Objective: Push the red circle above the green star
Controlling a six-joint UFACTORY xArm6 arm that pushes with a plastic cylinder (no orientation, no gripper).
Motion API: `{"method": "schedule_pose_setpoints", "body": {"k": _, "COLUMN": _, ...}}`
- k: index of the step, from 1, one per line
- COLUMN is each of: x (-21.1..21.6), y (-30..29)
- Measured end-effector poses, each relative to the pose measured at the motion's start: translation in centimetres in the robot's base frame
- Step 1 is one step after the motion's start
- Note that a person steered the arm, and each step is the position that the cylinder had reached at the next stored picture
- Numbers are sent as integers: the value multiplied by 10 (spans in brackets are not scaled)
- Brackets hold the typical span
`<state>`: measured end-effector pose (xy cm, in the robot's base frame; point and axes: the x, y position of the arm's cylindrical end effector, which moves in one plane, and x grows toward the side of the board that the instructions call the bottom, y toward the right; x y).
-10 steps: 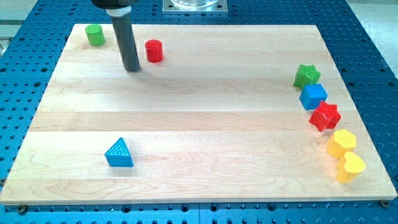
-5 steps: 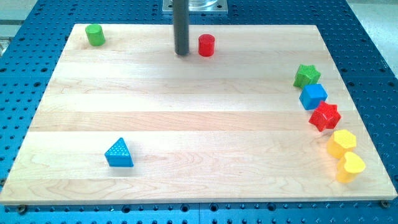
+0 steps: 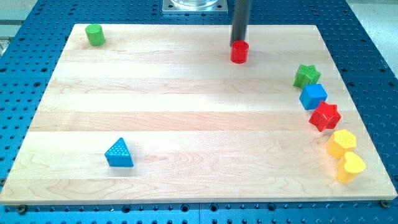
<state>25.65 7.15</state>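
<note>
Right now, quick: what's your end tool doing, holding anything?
No gripper, only a rod, so nothing held. My tip is right behind the red circle, at its top edge in the view; the green star lies off to the view's right.

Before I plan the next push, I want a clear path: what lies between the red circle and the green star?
Nothing: in the camera view only bare wood separates the red circle from the green star.
</note>
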Motion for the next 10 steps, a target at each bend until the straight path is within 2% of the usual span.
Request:
{"method": "schedule_pose_setpoints", "body": {"k": 1, "x": 7, "y": -29}}
{"method": "schedule_pose_setpoints", "body": {"k": 2, "x": 41, "y": 35}}
{"method": "schedule_pose_setpoints", "body": {"k": 3, "x": 57, "y": 87}}
{"method": "schedule_pose_setpoints", "body": {"k": 4, "x": 55, "y": 56}}
{"method": "schedule_pose_setpoints", "body": {"k": 5, "x": 80, "y": 46}}
{"method": "schedule_pose_setpoints", "body": {"k": 6, "x": 98, "y": 66}}
{"method": "schedule_pose_setpoints", "body": {"k": 10, "x": 96, "y": 133}}
